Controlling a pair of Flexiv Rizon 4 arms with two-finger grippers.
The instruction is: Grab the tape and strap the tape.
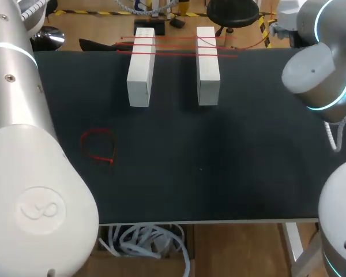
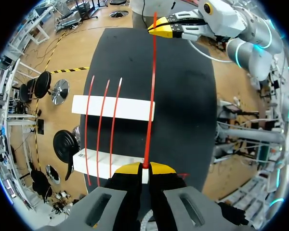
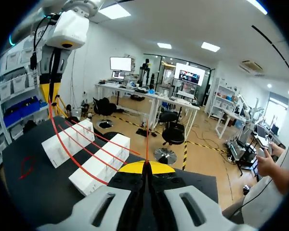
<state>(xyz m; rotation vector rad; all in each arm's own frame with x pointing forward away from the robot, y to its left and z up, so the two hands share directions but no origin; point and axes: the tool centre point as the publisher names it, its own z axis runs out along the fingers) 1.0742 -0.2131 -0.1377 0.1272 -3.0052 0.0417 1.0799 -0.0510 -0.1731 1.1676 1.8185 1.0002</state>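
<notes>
nearest, bulking in from either side: left arm and right arm, above the black table. a little farther in, toward the left arm's side, a small red loop; lies flat on the surface, well apart from everything else. beyond it, toward the far edge, two white blocks side by side with a gap between them, left block and right block; stand parallel, long sides running away from the front. draped across the far parts of both, three red strands; span the gap and overhang each block's outer side. in the same place the red tape; runs from one gripper to the other, crossing over only the right block beside the three strands; cannot tell whether touching the blocks. left gripper: yellow tips pinched tight on one end of the tape, in line with the gap between the blocks. right gripper: tips likewise closed on the other end, out past the right block, with a short red end poking out ahead of the fingers.
</notes>
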